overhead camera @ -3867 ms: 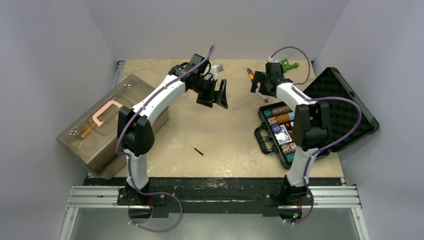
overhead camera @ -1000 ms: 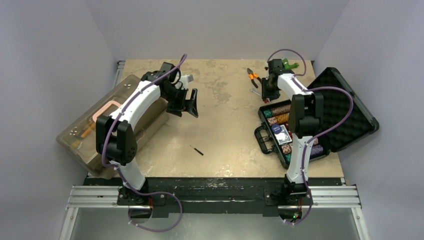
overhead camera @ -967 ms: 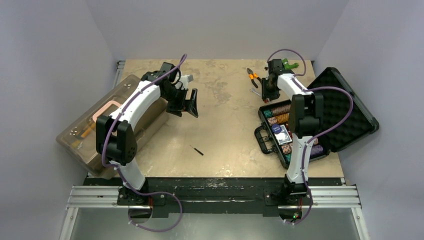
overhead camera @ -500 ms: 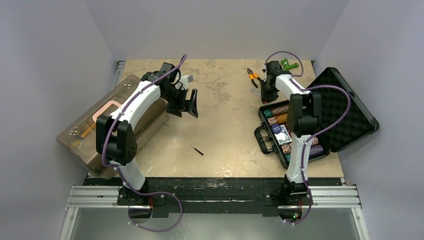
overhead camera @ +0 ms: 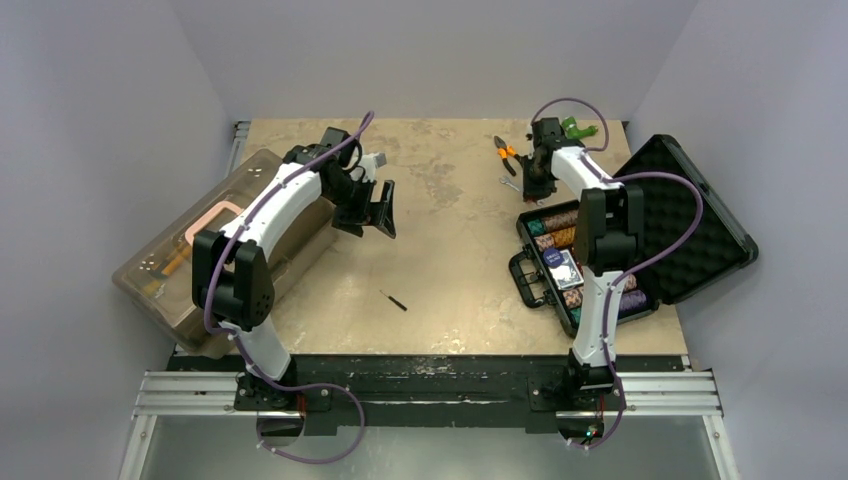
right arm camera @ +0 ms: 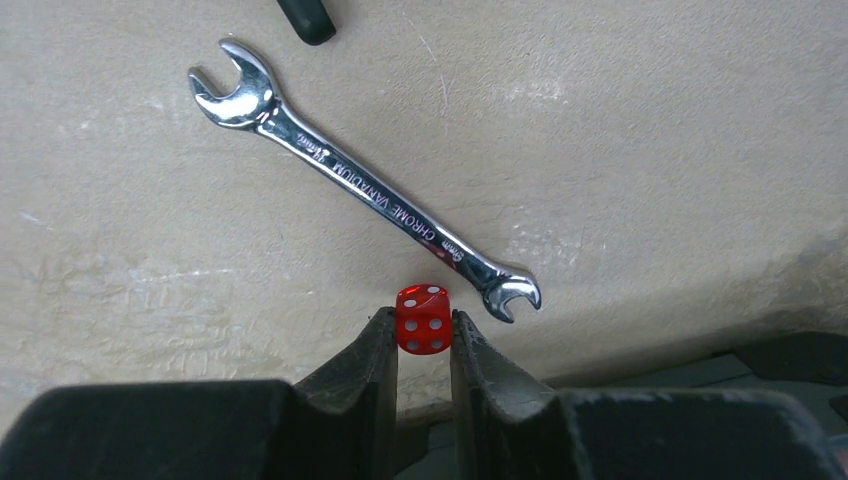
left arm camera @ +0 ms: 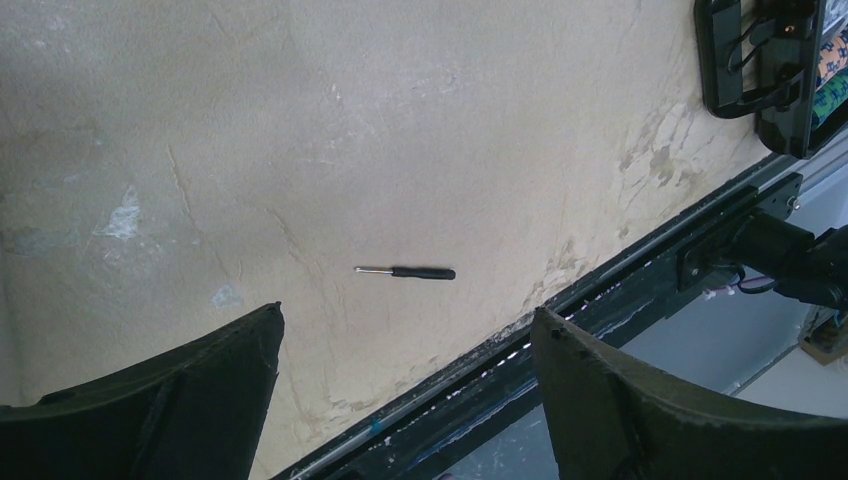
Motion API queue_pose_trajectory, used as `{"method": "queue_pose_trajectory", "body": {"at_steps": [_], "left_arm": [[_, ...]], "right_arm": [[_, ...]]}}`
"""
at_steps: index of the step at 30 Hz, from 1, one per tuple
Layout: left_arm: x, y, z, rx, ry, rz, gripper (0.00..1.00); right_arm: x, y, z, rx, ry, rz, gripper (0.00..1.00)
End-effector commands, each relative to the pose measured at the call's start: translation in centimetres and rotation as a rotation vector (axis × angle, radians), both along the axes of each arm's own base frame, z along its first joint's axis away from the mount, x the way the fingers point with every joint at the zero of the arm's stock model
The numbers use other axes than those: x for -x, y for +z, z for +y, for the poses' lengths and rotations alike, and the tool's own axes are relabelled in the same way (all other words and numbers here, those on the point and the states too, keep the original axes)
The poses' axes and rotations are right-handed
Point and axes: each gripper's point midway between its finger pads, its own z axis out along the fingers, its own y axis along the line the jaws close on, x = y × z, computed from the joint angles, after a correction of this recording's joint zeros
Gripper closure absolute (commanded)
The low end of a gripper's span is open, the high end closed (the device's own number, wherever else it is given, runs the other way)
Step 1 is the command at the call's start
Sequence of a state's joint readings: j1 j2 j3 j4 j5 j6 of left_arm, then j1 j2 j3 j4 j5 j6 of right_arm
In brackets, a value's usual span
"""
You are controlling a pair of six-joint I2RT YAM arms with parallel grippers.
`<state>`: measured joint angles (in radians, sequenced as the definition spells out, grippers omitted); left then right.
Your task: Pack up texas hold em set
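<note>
Right tool (right arm camera: 423, 338) pinches a small red white-spotted die (right arm camera: 423, 318), just beside a chrome open-ended wrench (right arm camera: 360, 190) on the beige worktop (right arm camera: 620, 120). Note the open black foam-lined hard case (overhead camera: 690, 215) nearby, holding striped poker chips (overhead camera: 563, 220). Your left tool (left arm camera: 407, 325) hangs spread above a small black screwdriver (left arm camera: 410, 272).

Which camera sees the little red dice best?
The right wrist view: the red die sits close up, pinched by the right gripper, white dots clear. It's lost in the top view and missing from the left wrist view.
</note>
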<state>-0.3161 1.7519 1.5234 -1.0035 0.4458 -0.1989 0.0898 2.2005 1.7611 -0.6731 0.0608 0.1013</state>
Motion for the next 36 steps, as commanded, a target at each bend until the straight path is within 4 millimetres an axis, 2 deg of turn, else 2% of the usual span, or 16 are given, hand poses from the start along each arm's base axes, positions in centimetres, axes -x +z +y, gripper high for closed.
{"method": "queue_pose_trajectory", "body": {"at_steps": [1,7,10,12,14,16,19,21,24,29,36], "left_arm": [[-0.2,1.4,-0.1,0.028,0.007,-0.036,0.10],[0.3,1.3,-0.2,0.043,0.012,-0.023,0.09],[0.5,1.2,-0.3,0.052,0.012,-0.016,0.09],[0.7,1.1,-0.3,0.049,0.011,-0.016,0.10],[0.8,1.1,-0.2,0.045,0.014,-0.020,0.09],[1.0,0.9,0.1,0.035,0.015,-0.022,0.10],[1.2,0.9,0.4,0.020,0.017,-0.032,0.10],[1.1,1.1,0.6,0.012,0.020,-0.041,0.09],[1.1,1.0,0.7,0.008,0.018,-0.044,0.10],[1.0,1.1,0.8,0.000,0.020,-0.050,0.10],[0.8,1.2,0.8,-0.006,0.019,-0.049,0.10]], "right_arm": [[-1.1,7.3,1.0,-0.065,-0.068,-0.153,1.00],[1.9,13.1,0.1,-0.151,-0.309,-0.252,1.00],[4.7,14.3,-2.4,-0.159,-0.552,-0.278,1.00],[8.1,14.0,-4.9,-0.145,-0.794,-0.243,1.00],[12.3,12.1,-7.4,-0.109,-1.000,-0.164,1.00],[15.4,10.4,-9.1,-0.086,-1.114,-0.107,1.00],[18.1,7.9,-10.5,-0.090,-1.213,-0.052,1.00],[19.2,6.2,-10.9,-0.128,-1.269,-0.004,1.00],[18.4,4.8,-10.9,-0.211,-1.261,-0.009,1.00],[17.3,4.6,-11.3,-0.219,-1.257,-0.050,1.00],[16.3,3.8,-10.6,-0.265,-1.242,-0.026,1.00]]}}
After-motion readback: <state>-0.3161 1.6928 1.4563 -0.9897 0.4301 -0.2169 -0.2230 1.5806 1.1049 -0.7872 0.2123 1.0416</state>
